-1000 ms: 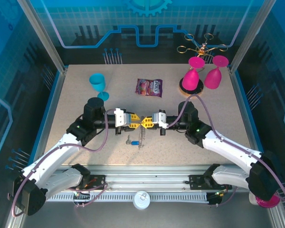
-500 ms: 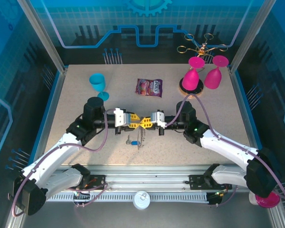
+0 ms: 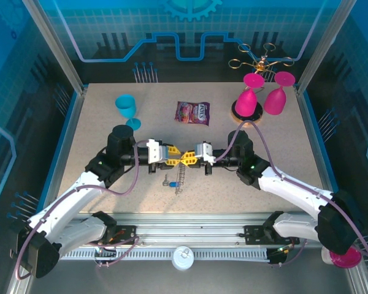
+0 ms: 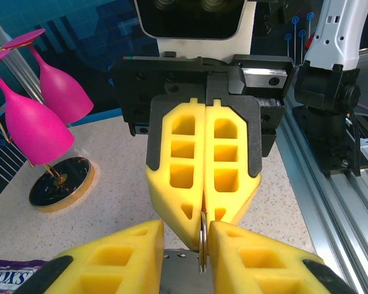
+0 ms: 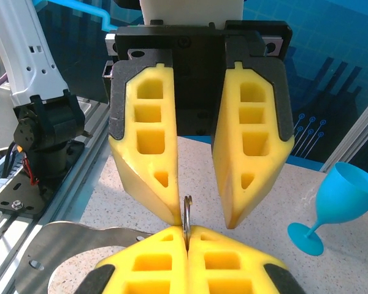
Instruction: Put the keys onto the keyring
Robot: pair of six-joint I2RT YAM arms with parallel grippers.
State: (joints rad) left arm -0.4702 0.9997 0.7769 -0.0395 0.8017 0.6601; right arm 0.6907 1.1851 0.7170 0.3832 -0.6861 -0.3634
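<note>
Your right end effector (image 5: 187, 233) is clenched, its yellow pads pressed flat together on a thin metal ring (image 5: 187, 214) that stands edge-on just above their tips. Your left end effector (image 4: 187, 231) faces it tip to tip and is released partway: its fingers stand apart, one on each side of that ring. The ring sits close to one pad, but you cannot tell whether it touches. The right wrist view gives you the clearest look at that gap, with the ring rising between the two left fingertips. The left wrist view gives you the opposite side, the closed right pads coming down onto the top of the ring. From above you get what hangs below. The keyring (image 3: 180, 176), a thin metal plate with holes, trails from the point where the tips meet down toward the near edge of the bench (image 3: 294, 153). The key (image 3: 167, 182) lies on the bench just left of the keyring, blue head nearest you. Whether the key is threaded on the keyring you cannot tell. Farther out, the left wrist view shows two pink goblets (image 4: 30, 122) by the dark base of a gold stand. The right wrist view shows a blue goblet (image 5: 346, 196) standing upright. The top view shows a sweet packet (image 3: 192, 113) lying mid-bench.
</note>
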